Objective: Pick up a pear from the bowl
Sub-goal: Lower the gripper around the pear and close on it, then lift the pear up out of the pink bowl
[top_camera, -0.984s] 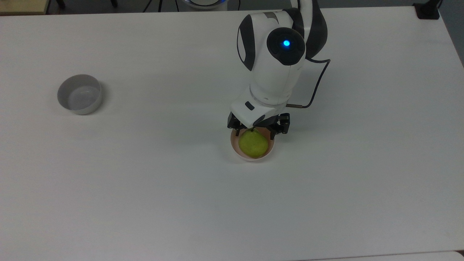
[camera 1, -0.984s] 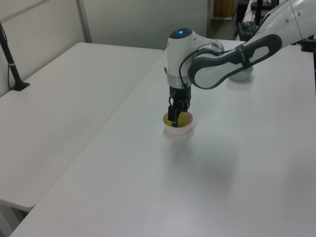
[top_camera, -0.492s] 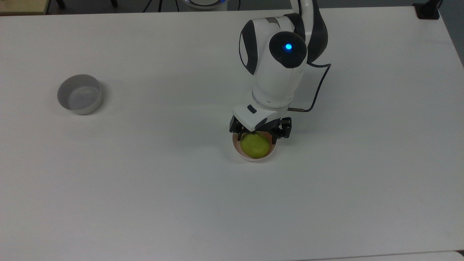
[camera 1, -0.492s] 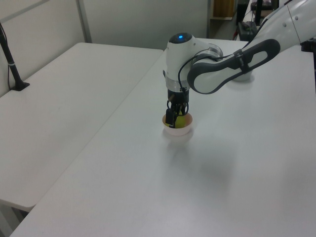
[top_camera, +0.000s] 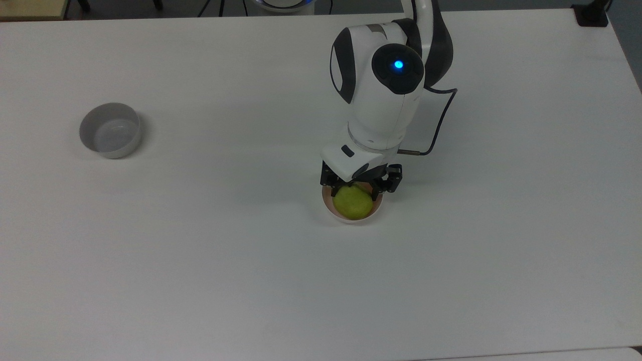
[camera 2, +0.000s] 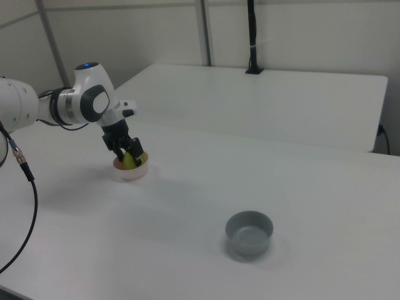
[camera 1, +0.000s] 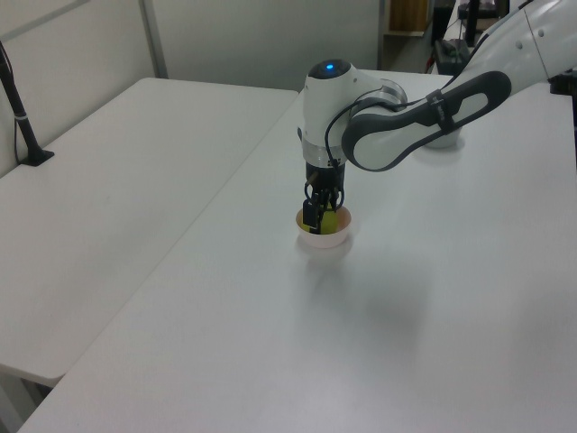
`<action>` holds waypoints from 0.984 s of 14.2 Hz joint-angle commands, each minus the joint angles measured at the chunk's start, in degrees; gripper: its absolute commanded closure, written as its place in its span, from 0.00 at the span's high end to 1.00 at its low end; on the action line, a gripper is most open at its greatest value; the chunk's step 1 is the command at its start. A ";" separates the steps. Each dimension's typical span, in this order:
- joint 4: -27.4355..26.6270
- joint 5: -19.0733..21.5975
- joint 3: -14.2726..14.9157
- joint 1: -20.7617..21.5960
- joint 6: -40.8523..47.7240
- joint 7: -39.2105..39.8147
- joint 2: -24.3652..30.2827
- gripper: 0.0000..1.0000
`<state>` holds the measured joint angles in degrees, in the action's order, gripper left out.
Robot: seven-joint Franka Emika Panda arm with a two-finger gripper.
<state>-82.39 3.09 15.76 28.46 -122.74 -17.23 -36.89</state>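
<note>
A yellow-green pear (top_camera: pixel 353 203) sits in the small pale pink bowl (top_camera: pixel 351 219) near the table's middle. My gripper (top_camera: pixel 354 190) points straight down over the bowl's far side, with a black finger pressed against each side of the pear. The arm's white wrist hides the pear's top and stem in the top view. In the left view the gripper (camera 1: pixel 320 215) reaches into the bowl (camera 1: pixel 325 240), and a yellow patch of the pear (camera 1: pixel 331 219) shows. In the right view the pear (camera 2: pixel 129 161) is between the fingers, inside the bowl (camera 2: pixel 130 174).
A grey straight-sided bowl (top_camera: pixel 110 130) stands far off at the top view's left, and the same grey bowl (camera 2: pixel 249 232) is in the foreground of the right view. A black cable (top_camera: pixel 441 120) hangs beside the wrist. The white table (top_camera: pixel 200 276) lies bare around the pink bowl.
The gripper came down over the pear and shifted slightly toward the top view's bottom. Its fingers then drew inward against the pear's sides. The pear stays in the bowl.
</note>
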 commanded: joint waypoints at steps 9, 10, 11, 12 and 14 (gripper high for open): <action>0.12 0.42 0.50 -0.50 3.64 -0.27 8.93 0.25; -0.05 0.42 0.42 -1.12 5.22 0.61 10.33 0.25; -0.49 0.51 0.42 -2.08 8.45 2.79 12.78 0.25; -0.84 0.60 0.24 -3.05 10.83 4.64 14.55 0.25; -1.54 0.60 -0.02 -4.89 15.41 8.24 17.80 0.25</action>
<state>-80.35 3.10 15.95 25.76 -113.26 -14.63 -25.87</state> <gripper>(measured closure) 0.194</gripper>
